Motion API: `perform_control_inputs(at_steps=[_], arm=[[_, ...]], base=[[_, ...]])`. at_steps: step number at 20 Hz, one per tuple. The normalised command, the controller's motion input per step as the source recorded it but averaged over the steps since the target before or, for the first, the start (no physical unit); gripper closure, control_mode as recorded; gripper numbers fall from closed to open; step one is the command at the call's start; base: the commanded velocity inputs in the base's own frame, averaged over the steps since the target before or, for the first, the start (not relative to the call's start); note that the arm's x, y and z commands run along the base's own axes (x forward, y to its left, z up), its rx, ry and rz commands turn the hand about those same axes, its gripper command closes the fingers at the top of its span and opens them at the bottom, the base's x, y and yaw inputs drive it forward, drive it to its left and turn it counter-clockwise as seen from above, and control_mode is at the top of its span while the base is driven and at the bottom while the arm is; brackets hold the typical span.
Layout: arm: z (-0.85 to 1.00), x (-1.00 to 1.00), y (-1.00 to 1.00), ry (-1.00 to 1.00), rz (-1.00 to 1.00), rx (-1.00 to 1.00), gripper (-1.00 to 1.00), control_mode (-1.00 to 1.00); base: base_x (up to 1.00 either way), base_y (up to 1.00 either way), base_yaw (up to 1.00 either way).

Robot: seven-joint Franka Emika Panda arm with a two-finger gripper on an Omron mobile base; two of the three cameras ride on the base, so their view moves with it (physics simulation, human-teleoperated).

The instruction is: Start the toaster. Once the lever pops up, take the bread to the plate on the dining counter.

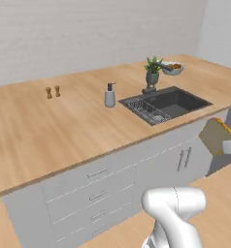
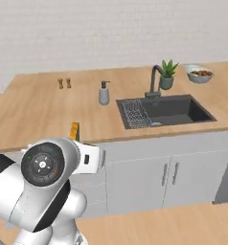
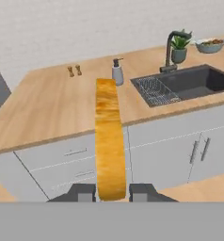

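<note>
Two dark fingertips (image 3: 85, 192) of the gripper (image 3: 110, 193) are clamped on the bread (image 3: 109, 141), which is held edge-on in the hand view, its long axis running straight out from the jaws toward the dining counter (image 3: 48, 108). Bread and gripper hang in open floor space short of the counter's near edge, in front of the grey drawer fronts (image 3: 71, 157). On the counter, the near-left stretch of wood is bare, while the sink (image 3: 189, 82) sits toward the right end, with the soap dispenser (image 3: 117, 73), faucet (image 3: 172, 44), potted plant (image 3: 180, 49), fruit bowl (image 3: 210, 44) and two small shakers (image 3: 74, 71) further back.
</note>
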Motion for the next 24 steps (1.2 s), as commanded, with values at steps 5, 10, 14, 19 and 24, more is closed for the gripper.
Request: perform_control_inputs(at_steps=[5, 10, 14, 19, 24], arm=[[0.00, 0.00, 0.00, 0.00, 0.00, 0.00, 1.00, 1.00], [0.00, 0.00, 0.00, 0.00, 0.00, 0.00, 1.00, 1.00], [0.00, 0.00, 0.00, 0.00, 0.00, 0.00, 1.00, 1.00], [0.00, 0.00, 0.00, 0.00, 0.00, 0.00, 1.00, 1.00], [0.00, 0.00, 0.00, 0.00, 0.00, 0.00, 1.00, 1.00]], base=[[-0.23, 0.12, 0.88], [0.00, 0.04, 0.08], [0.00, 0.00, 0.00], [-0.07, 0.20, 0.04], [-0.49, 1.00, 0.30]])
